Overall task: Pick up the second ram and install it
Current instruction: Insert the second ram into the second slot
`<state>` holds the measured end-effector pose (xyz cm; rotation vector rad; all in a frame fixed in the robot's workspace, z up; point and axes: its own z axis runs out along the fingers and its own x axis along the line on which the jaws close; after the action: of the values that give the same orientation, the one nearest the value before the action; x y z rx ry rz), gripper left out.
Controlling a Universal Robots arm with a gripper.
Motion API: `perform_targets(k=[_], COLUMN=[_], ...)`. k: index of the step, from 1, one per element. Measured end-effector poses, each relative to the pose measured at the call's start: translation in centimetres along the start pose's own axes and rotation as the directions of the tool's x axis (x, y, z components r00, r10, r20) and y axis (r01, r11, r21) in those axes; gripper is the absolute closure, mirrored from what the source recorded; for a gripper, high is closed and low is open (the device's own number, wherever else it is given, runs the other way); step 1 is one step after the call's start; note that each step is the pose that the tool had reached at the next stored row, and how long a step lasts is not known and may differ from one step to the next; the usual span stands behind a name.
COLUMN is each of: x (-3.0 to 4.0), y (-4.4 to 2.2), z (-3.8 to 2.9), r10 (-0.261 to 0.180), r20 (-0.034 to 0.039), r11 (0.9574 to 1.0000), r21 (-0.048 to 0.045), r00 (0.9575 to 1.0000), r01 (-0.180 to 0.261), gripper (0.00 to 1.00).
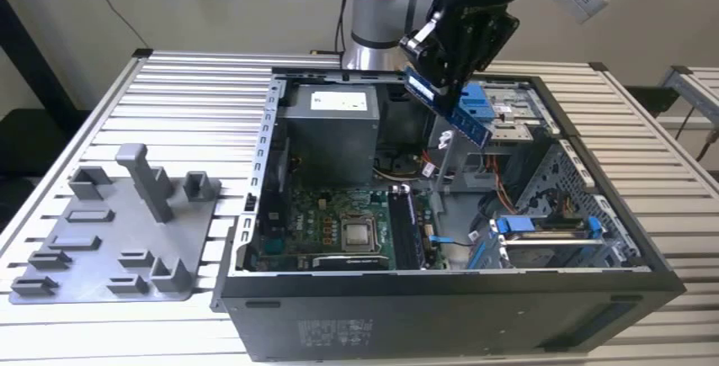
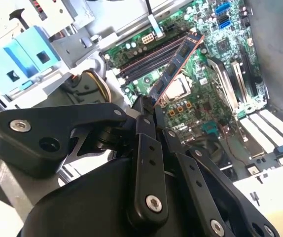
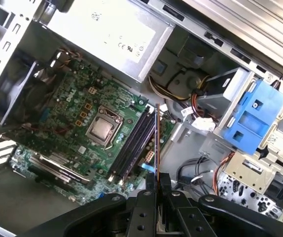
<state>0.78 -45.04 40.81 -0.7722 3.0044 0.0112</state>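
Observation:
My gripper [image 1: 436,87] is shut on the second ram [image 1: 455,112], a dark blue-green stick with a pale label. It hangs tilted in the air above the open computer case [image 1: 450,299]. In the second wrist view the ram [image 2: 177,61] sticks out from the gripper [image 2: 149,104] over the green motherboard [image 2: 200,84]. The first wrist view shows the ram [image 3: 156,143] edge-on from the gripper [image 3: 157,181], hovering over the dark memory slots [image 3: 131,148] beside the processor [image 3: 102,129]. The slots [image 1: 407,225] lie well below the stick.
A grey plastic tray [image 1: 113,244] with upright posts lies on the slatted table at the exterior view's left. Inside the case are the power supply [image 1: 332,122], a blue drive caddy [image 1: 545,227], loose cables [image 3: 195,173] and metal drive bays [image 1: 511,114].

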Motion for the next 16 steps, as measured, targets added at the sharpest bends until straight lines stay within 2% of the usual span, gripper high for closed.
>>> perform_targets(k=[4,7,11,16], x=[0.04,0.05,0.06,0.09], y=[-0.06,-0.08,-0.10,-0.11], z=[0.21,0.33,0.48,0.65], r10=[0.036,0.073,0.124,0.184], r20=[-0.0005,-0.0005,-0.0005,-0.0003], r11=[0.9994,0.9973,0.9923,0.9829], r21=[0.0023,0.0037,0.0058,0.0083], r00=[0.9994,0.9973,0.9923,0.9830], r01=[-0.036,-0.073,-0.124,-0.184], gripper=[0.86,0.86,0.86,0.86])
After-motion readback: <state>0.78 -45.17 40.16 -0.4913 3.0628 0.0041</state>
